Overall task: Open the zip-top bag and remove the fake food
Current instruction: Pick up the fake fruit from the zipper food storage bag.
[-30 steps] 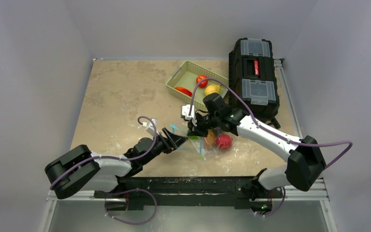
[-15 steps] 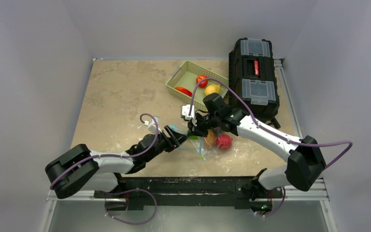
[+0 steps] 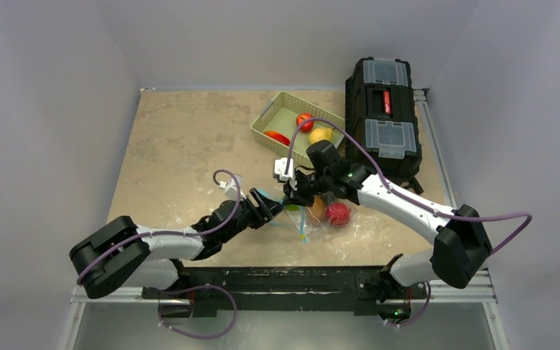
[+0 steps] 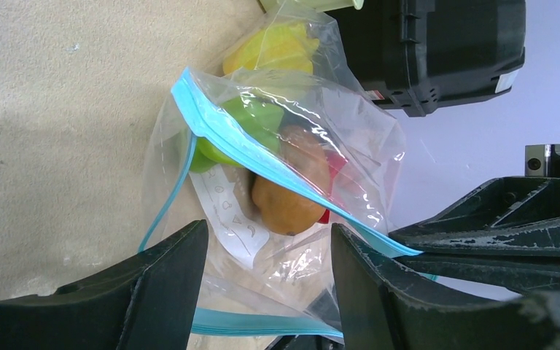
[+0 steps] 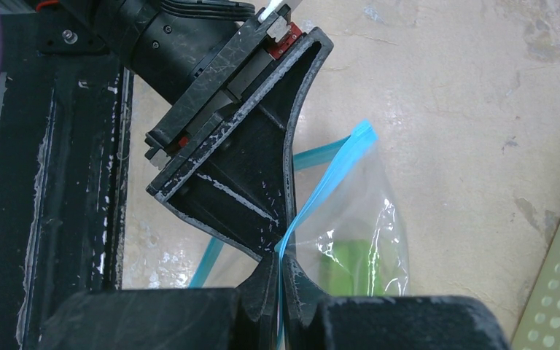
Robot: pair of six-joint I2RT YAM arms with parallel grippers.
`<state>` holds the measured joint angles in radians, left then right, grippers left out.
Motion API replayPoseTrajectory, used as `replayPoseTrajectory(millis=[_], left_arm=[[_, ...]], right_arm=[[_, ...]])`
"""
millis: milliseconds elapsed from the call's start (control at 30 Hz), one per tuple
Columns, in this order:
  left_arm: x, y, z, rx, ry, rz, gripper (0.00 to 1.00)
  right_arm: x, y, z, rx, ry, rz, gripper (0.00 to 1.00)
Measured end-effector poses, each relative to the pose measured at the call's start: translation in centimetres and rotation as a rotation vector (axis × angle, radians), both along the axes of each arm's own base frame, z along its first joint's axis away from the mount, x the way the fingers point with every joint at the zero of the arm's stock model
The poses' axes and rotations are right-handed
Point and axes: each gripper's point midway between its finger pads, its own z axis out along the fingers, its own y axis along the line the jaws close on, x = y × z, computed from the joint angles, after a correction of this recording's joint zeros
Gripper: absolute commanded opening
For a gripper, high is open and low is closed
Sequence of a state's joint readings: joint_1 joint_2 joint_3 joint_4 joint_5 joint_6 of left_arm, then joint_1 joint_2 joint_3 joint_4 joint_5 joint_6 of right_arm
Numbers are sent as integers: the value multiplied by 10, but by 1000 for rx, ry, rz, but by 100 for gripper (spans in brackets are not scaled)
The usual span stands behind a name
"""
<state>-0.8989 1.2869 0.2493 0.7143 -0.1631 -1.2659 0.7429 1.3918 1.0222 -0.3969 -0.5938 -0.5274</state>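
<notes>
Nearest the table's (image 3: pixel 182 146) front edge, the left hand (image 3: pixel 268 211) is reaching in with fingers (image 4: pixel 168 281) spread wide, clamping nothing, the zip-top bag (image 4: pixel 313 124) lying just ahead of the gap. Meeting it, the right hand (image 5: pixel 277 281) is pinching the bag's teal zip strip (image 5: pixel 328 175), fingers closed tight on it. The fake food (image 3: pixel 337 214), red, orange, green and yellow pieces, is sitting inside the bag on the table, partly covered from above by the right arm. Farther back, a pale green basket (image 3: pixel 266 113) is holding more pieces, just beside a black toolbox (image 3: pixel 383 117).
</notes>
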Motion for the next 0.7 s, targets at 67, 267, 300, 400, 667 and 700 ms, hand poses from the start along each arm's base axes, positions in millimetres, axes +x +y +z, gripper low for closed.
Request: replayPoseTrajectory(millis=[67,267,300,400,667,700], left_arm=[[0,-1,1,-2,6,2,61],[1,-2,0,-2,20,6,62],[1,-2,1,-5,25,7,62],[3,-5,2,-7,38,10,62],[8,-12,-2,7,113,35,62],[9,-13,-3,12,128,42,62]], right_arm=[[0,0,0,0,0,0,0],[0,0,0,0,0,0,0],[0,0,0,0,0,0,0],[0,0,0,0,-1,-1,0],[2,-1,0,-3,-3,-7,0],[2,-1,0,-3,-3,-7,0]])
